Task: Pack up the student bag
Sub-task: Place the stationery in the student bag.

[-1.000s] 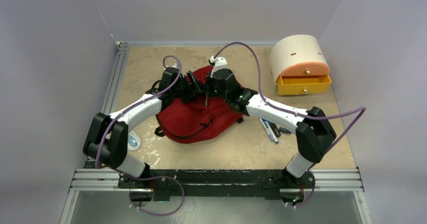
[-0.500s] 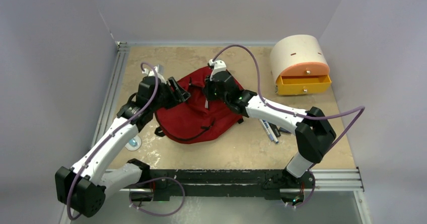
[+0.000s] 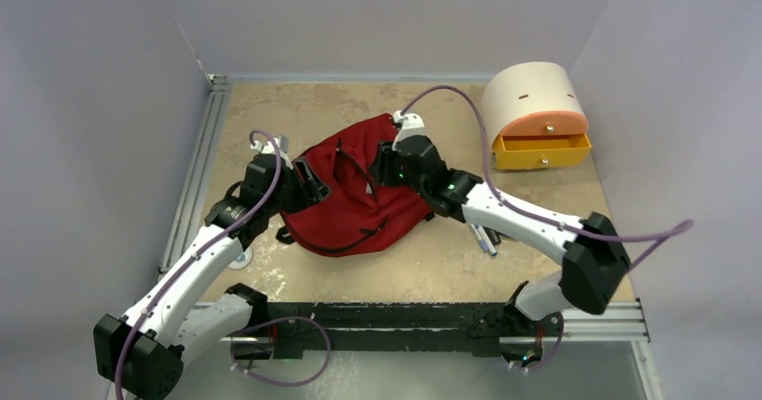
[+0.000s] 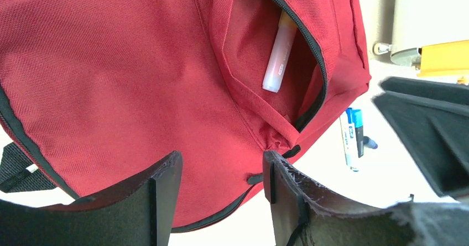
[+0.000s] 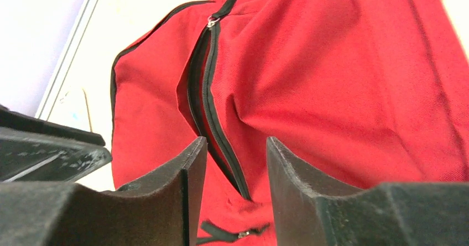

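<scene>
The student bag (image 3: 350,211) was laid mid-tabletop (image 3: 431,274); markers (image 3: 481,236) were laid just right of it, a drawer box (image 3: 535,112) farther right.

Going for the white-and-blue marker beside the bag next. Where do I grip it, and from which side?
Come straight down on the near end of the marker, closing across the barrel. It lies flat on the table, and a darker pen lies close along its far half, on the side away from the bag. Only the near end pokes clear, so there should be room there.
</scene>
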Controlling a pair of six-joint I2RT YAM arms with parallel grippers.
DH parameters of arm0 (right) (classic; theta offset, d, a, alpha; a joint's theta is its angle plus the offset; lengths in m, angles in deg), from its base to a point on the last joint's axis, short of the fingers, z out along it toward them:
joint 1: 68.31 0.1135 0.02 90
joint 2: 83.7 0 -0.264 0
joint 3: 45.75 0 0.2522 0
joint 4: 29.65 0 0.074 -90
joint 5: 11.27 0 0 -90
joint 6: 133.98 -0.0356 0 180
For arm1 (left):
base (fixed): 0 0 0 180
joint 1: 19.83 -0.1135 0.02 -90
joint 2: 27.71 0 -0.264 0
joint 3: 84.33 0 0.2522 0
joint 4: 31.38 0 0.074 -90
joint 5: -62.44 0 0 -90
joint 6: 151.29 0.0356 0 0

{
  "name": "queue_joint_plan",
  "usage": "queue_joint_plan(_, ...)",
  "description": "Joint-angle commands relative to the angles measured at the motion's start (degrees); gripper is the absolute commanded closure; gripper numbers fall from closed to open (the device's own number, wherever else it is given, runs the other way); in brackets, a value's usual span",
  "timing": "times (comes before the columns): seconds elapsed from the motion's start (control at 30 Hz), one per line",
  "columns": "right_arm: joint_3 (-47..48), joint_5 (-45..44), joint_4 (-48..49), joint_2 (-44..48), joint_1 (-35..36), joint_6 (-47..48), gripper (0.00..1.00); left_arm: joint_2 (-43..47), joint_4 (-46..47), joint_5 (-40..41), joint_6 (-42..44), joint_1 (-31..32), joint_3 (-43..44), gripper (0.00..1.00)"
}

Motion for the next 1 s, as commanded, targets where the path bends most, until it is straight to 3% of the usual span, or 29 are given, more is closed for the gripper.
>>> queue_joint_plan(0.0,-3.6,-10.0,-4.0,8.8,0.0,-6.1,0.51,-0.7,2.0,-0.4,1.4,0.0,1.3,0.46)
queue_joint_plan(0.1,-6.5,-18.0,-11.1,13.1,-2.5,-14.7,0.5,-0.8,2.8,-1.1,1.3,0.1,0.5,0.46)
queue_joint_plan(0.37,-16.7,-21.6,-20.4,20.8,-13.7,-35.5,0.53,-0.4,3.4,-2.3,0.9,0.1,-1.0,0.46)
queue_joint_plan(0.43,-17.7,-22.3,-23.2,20.8,-14.9,-40.6,0.45,-0.5,3.4,-2.4,1.1,0.1,-1.0,0.46)
queue_joint_plan(0.57,-17.9,-24.5,-31.0,19.3,-17.1,-51.9,0.16,-1.1,3.6,-3.3,1.3,0.1,-0.9,0.46)
queue_joint_plan(0.63,-18.0,-25.8,-34.1,19.1,-18.2,-56.3,0.1,-1.3,3.8,-3.7,1.2,0.1,-1.1,0.46)
queue_joint_plan(0.97,-24.0,-21.6,-33.6,25.6,-30.5,-59.8,0.16,-3.2,4.6,-5.7,0.8,0.1,-1.4,0.46)
